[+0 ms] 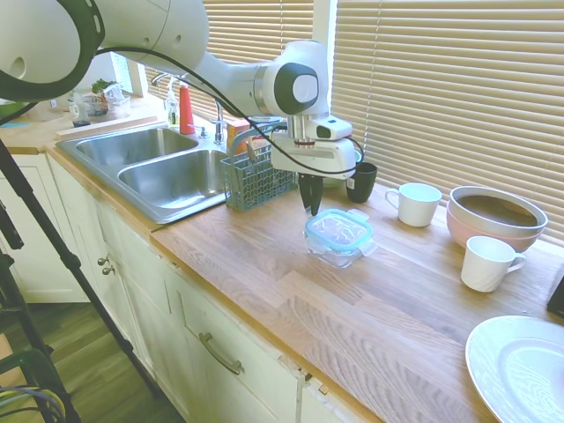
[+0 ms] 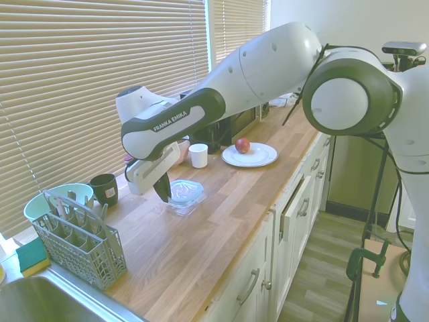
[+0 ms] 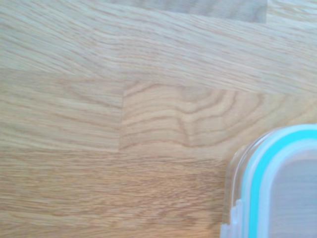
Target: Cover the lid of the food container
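On the wooden counter, nearest item: the lid, teal-rimmed, lying flat atop the food container. Just behind its sink-side edge: my claw, pointing down, fingers drawn together, holding nothing. Beyond: grey cutlery basket, black cup, white mug.

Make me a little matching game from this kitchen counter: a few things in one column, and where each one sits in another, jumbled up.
Things
1. lid
2. apple
3. black cup
4. cutlery basket

Places
A. on a white plate
B. at the edge of the sink
C. on top of the food container
D. by the blinds, behind the gripper

Pairs: 1-C, 2-A, 3-D, 4-B
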Robot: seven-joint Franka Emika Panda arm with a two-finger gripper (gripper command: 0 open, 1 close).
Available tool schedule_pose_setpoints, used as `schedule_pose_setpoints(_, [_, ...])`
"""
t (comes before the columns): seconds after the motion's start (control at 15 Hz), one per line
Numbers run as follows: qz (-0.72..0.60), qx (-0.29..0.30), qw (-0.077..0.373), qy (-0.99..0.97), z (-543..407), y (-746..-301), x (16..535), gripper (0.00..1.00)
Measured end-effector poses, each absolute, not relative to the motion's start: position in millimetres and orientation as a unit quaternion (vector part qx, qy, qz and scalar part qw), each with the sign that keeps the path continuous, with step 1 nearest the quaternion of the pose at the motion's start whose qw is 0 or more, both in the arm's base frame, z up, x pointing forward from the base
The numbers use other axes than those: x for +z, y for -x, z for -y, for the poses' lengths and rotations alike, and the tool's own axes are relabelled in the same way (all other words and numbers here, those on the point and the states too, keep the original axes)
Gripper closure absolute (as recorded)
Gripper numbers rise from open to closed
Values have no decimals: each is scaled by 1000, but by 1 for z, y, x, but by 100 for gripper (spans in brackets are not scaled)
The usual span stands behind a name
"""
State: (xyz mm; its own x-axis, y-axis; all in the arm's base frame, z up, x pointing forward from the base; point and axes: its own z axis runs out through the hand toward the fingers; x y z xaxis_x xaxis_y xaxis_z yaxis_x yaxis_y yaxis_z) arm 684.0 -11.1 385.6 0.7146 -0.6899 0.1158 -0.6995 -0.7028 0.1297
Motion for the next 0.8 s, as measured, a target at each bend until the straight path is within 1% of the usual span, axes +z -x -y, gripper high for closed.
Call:
schedule_pose_setpoints(0.6, [379, 27, 84, -921, 15, -686, 379, 100])
schedule_pose_setpoints(0.67, [381, 27, 84, -920, 16, -686, 379, 0])
schedule_pose_setpoints(0.8, [387, 28, 84, -918, 17, -688, 379, 0])
